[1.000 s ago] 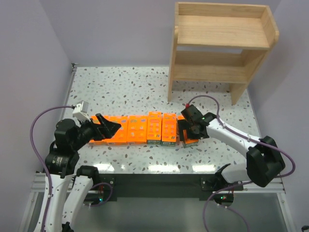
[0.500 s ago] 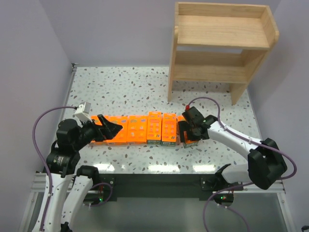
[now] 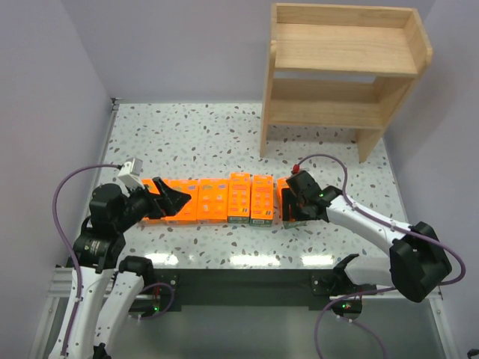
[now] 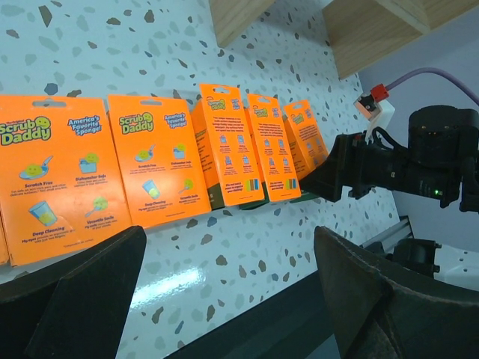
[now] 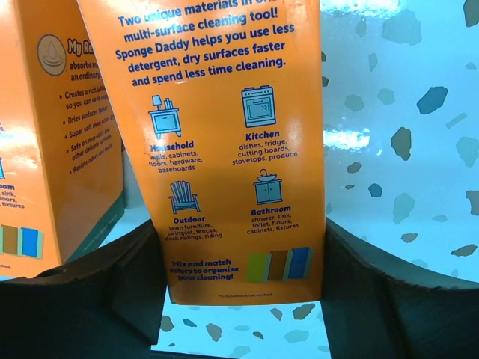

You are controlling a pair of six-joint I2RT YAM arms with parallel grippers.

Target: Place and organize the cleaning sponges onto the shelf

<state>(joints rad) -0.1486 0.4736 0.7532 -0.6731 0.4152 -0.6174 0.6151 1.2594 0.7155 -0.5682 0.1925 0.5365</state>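
Right gripper (image 3: 293, 206) has narrowed onto the end sponge pack (image 5: 232, 149) of the row on the bench (image 3: 194, 134), jaws flanking both edges, pinch not confirmable; squeeze squarely mid-pack before lifting toward the shelf (image 3: 340, 71), well apart behind; left gripper (image 3: 168, 200) hovers spread wide.

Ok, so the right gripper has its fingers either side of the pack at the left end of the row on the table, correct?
No: it is the pack at the right end of the row, not the left. The right wrist view shows the right gripper with a finger either side of it, and the top view shows it ending the row on the table.
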